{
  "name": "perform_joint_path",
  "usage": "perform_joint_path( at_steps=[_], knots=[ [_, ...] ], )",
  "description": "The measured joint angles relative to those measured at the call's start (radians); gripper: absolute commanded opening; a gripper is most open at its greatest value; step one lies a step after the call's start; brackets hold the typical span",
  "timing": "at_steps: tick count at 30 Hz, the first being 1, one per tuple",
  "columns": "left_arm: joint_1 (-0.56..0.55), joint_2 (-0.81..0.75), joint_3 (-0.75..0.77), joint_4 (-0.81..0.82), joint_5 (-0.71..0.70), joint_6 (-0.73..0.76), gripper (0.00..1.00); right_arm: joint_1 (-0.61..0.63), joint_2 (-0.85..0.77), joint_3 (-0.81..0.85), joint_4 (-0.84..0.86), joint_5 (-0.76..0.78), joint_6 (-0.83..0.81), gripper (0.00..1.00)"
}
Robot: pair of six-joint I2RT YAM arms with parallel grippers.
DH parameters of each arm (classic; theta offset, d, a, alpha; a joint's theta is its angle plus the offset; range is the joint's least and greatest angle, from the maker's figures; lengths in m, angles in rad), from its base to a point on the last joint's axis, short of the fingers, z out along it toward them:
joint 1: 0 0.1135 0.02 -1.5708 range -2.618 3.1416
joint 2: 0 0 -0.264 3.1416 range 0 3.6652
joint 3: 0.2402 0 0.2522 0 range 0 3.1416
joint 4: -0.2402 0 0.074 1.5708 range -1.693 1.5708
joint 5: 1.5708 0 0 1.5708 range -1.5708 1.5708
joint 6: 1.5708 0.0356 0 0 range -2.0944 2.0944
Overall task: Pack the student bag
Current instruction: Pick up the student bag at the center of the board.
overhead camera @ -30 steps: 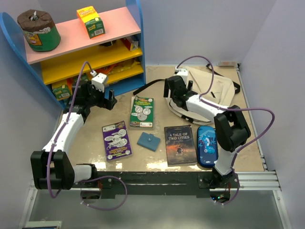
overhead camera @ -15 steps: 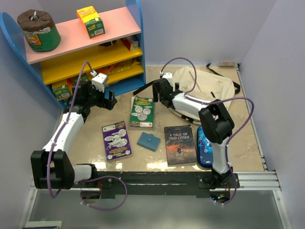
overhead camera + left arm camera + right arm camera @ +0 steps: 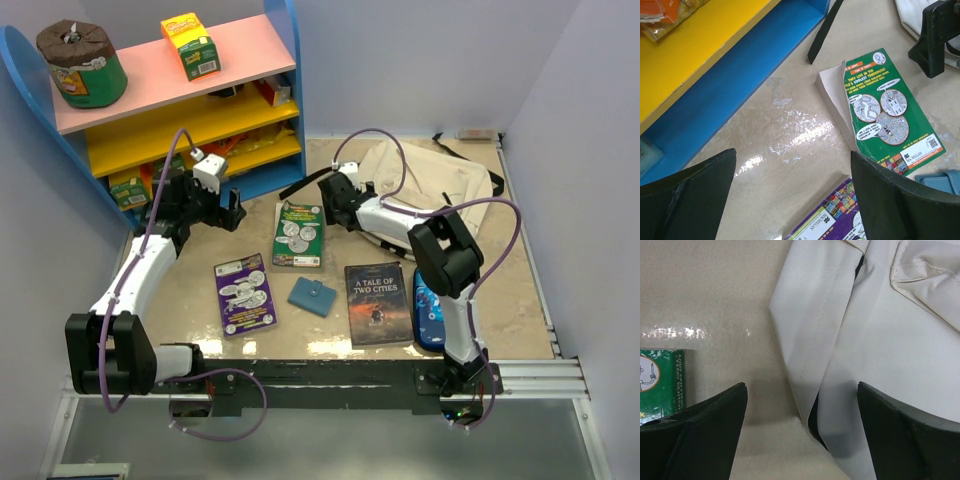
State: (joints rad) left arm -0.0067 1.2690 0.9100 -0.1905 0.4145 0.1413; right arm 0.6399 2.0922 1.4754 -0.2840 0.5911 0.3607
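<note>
Student bag [image 3: 455, 180], cream fabric with black straps, lies slumped at the far right of the counter [image 3: 190, 305]. Right gripper [image 3: 332, 200] hovers over its near-left edge, jaws spread wide, pinching nothing. Left gripper [image 3: 232, 208] hangs spread and empty beside the shelf [image 3: 240, 50]. A green book [image 3: 298, 233], purple book [image 3: 244, 292], dark novel [image 3: 377, 303], small blue pouch [image 3: 313, 296] and pencil case [image 3: 435, 305] all lie outside the bag, so packing looks barely begun.

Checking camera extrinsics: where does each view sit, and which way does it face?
Top external: above and behind the robot, looking down at the table; both arms show.
Left wrist: on left gripper, facing down at the green book; open fingers show.
Right wrist: on right gripper, down at the student bag's edge; open fingers show.
Shared: green book, all three.
</note>
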Motion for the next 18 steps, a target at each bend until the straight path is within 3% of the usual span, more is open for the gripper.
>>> perform_joint_path(
  at_steps=[4,7,8,11,15,18],
  knots=[
    [0.000,0.000,-0.007,0.000,0.000,0.000,1.00,0.005,0.000,-0.012,0.001,0.028,-0.011,0.79],
    [0.000,0.000,-0.009,-0.002,0.000,0.000,1.00,0.008,0.000,-0.038,0.009,0.043,-0.021,0.58],
    [0.000,0.000,-0.009,-0.002,0.000,0.001,1.00,0.008,0.000,-0.046,0.013,0.047,-0.021,0.45],
    [0.000,-0.001,-0.011,-0.002,0.000,0.001,1.00,0.008,0.000,-0.061,0.026,0.057,-0.029,0.30],
    [0.000,-0.013,-0.021,-0.007,-0.001,0.001,1.00,0.009,-0.005,-0.068,0.044,0.064,-0.043,0.00],
    [0.000,-0.024,-0.025,-0.014,-0.003,0.002,1.00,0.010,-0.023,-0.068,0.040,0.080,-0.064,0.00]
  ],
)
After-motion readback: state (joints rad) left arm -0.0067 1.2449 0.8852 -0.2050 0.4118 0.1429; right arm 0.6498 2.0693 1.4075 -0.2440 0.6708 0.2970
